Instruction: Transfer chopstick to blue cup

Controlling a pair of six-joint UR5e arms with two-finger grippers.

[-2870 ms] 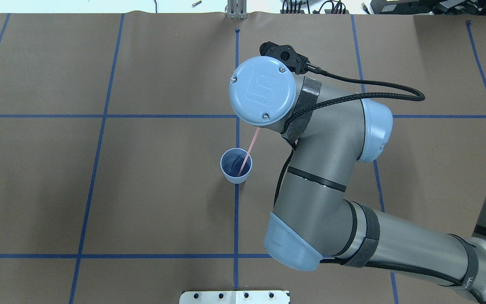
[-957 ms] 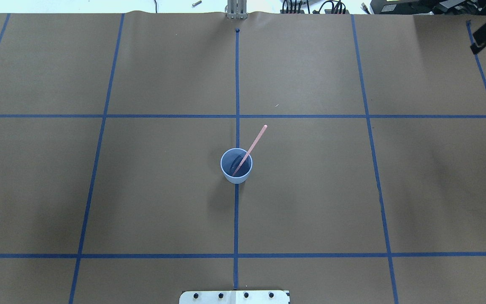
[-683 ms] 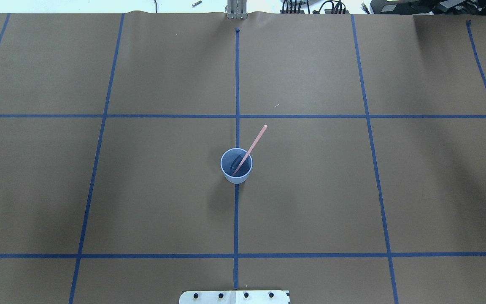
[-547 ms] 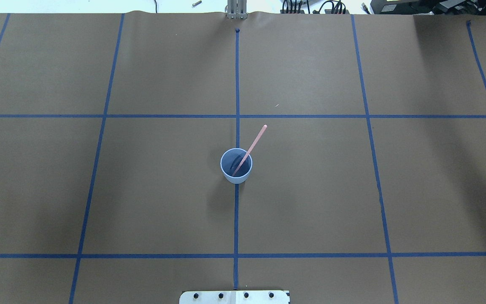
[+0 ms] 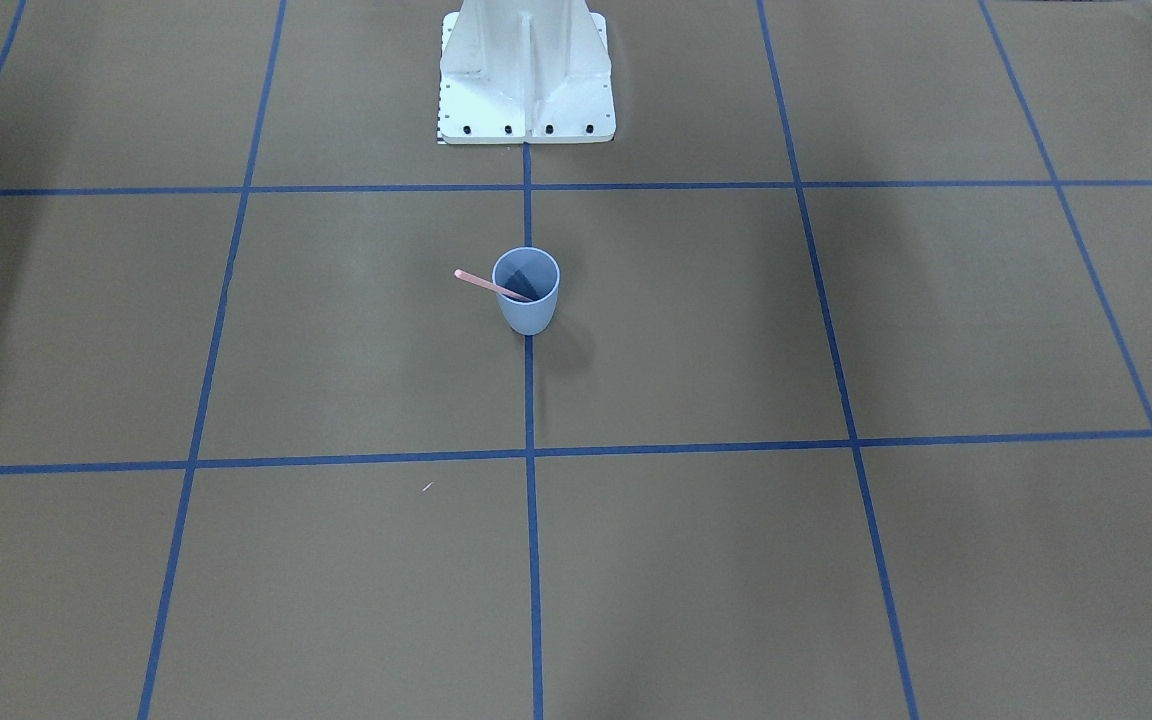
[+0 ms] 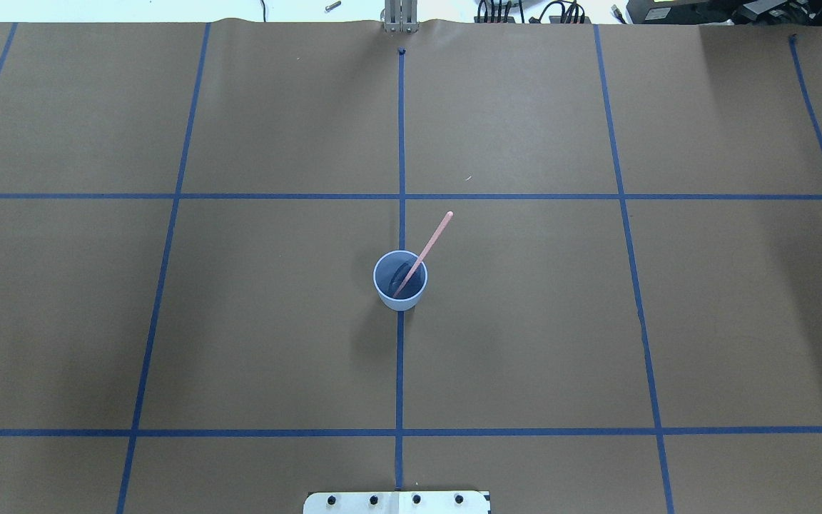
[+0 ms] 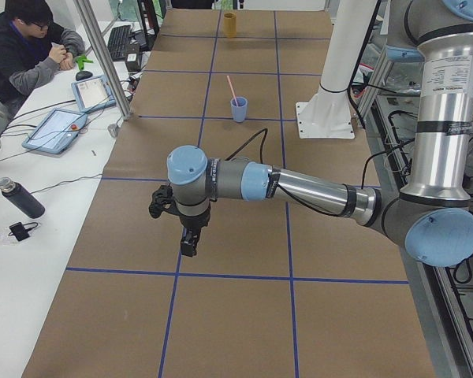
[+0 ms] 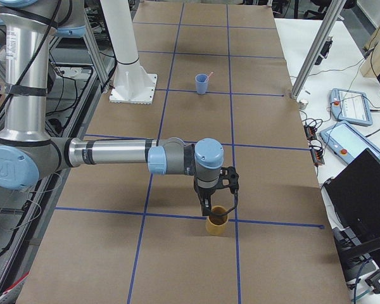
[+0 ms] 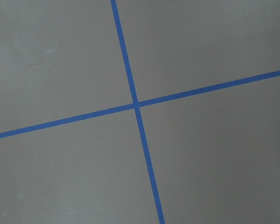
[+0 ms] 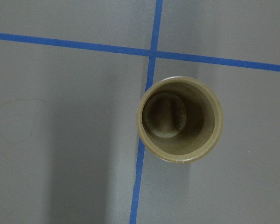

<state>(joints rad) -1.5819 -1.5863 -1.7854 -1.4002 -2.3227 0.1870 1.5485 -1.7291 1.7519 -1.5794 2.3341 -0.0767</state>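
The blue cup stands upright at the table's middle on a blue tape line; it also shows in the front view. The pale pink chopstick stands in it, its lower end inside the cup and its top leaning over the rim. No gripper touches them. My left gripper hangs over bare table far from the cup, seen only from the side. My right gripper hangs just above a tan cup. I cannot tell whether either gripper is open or shut.
The tan cup is empty and stands on a tape crossing near the table's right end. The white robot base is behind the blue cup. An operator, tablets and a bottle are at a side table.
The right arm, which held the chopstick over the blue cup, has let it go and drawn off to the right. The chopstick stays leaning in the cup.
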